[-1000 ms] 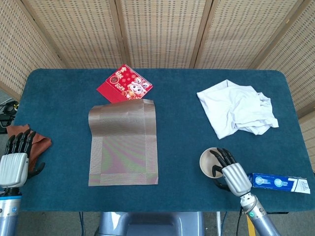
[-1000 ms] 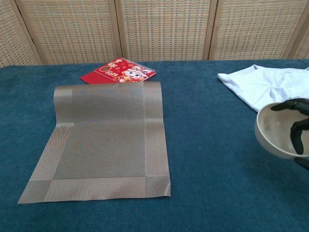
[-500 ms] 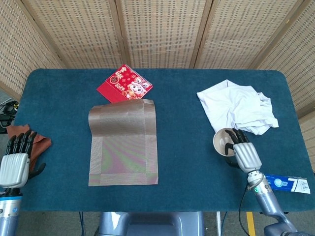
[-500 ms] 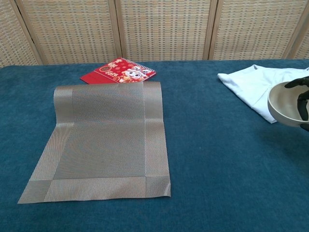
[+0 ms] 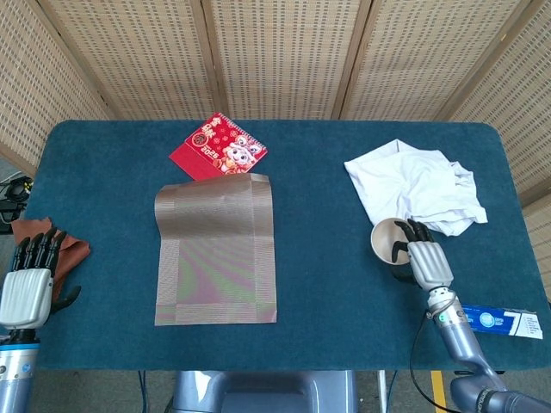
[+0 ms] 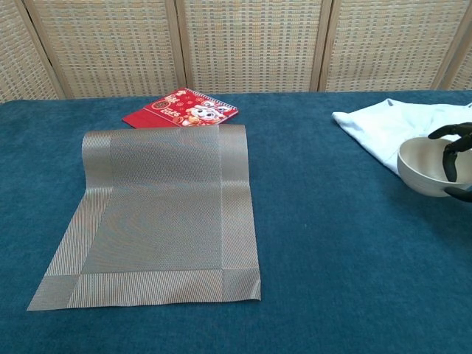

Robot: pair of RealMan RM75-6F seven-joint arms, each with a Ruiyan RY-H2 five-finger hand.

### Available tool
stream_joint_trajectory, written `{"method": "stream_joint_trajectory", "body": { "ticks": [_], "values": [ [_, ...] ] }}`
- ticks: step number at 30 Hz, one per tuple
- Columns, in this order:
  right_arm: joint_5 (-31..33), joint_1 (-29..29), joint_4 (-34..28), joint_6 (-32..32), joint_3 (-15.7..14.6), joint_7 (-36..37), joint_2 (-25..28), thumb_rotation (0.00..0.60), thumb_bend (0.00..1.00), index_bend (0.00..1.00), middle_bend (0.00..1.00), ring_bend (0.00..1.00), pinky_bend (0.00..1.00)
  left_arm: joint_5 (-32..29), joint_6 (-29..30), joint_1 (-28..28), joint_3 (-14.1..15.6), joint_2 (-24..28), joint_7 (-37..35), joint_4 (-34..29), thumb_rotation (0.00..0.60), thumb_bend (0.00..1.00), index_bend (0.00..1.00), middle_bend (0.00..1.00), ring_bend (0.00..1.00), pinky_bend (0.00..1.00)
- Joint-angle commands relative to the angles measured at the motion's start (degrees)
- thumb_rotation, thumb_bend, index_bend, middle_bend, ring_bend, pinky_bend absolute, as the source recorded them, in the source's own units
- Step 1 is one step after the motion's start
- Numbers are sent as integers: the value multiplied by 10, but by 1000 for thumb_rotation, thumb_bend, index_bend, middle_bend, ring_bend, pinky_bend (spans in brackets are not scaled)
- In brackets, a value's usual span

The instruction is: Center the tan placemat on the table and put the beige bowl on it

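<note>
The right hand grips the beige bowl by its rim, just off the worktop near the white cloth, so the next move is setting it down there, as the placemat still lies left of centre.

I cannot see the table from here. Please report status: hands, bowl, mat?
Right hand grips beige bowl by its rim, right side of table. Left hand open, idle at left edge. Tan placemat curled over at its far end, left of centre. Nothing between bowl and placemat.
</note>
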Motion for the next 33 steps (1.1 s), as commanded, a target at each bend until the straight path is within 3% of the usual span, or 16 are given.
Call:
{"method": "stream_joint_trajectory", "body": {
  "ticks": [1, 7, 12, 15, 23, 28, 33],
  "values": [
    [15, 0, -5, -12, -1, -8, 3, 600, 472, 659, 150, 0, 89, 0, -3, 0, 1, 2, -1, -2, 600, 199, 0, 0, 0, 0],
    [10, -6, -7, -1, -7, -10, 7, 600, 400, 519, 81, 0, 63, 3, 0, 1, 2, 3, 0, -5, 600, 199, 0, 0, 0, 0],
    [5, -20, -25, 16, -19, -20, 21, 600, 362, 248, 1, 0, 14, 2, 0, 1, 1, 3, 2, -5, 600, 199, 0, 0, 0, 0],
    [-7, -31, -33, 36, -29, -33, 29, 600, 336, 151, 0, 0, 0, 3, 0, 1, 2, 4, 1, -6, 600, 199, 0, 0, 0, 0],
    [-115, -63, -18, 137, -75, -18, 34, 600, 247, 116, 0, 0, 0, 12, 12, 7, 3, 8, -10, -7, 600, 199, 0, 0, 0, 0],
    [-201, -64, -32, 188, -106, 30, 29, 600, 240, 203, 0, 0, 0, 12, 14, 9, 3, 9, -10, -8, 600, 198, 0, 0, 0, 0],
    [-240, -53, -55, 185, -118, -8, 11, 600, 239, 269, 0, 0, 0, 13, 16, 11, 4, 10, -12, -8, 600, 198, 0, 0, 0, 0]
  ]
}}
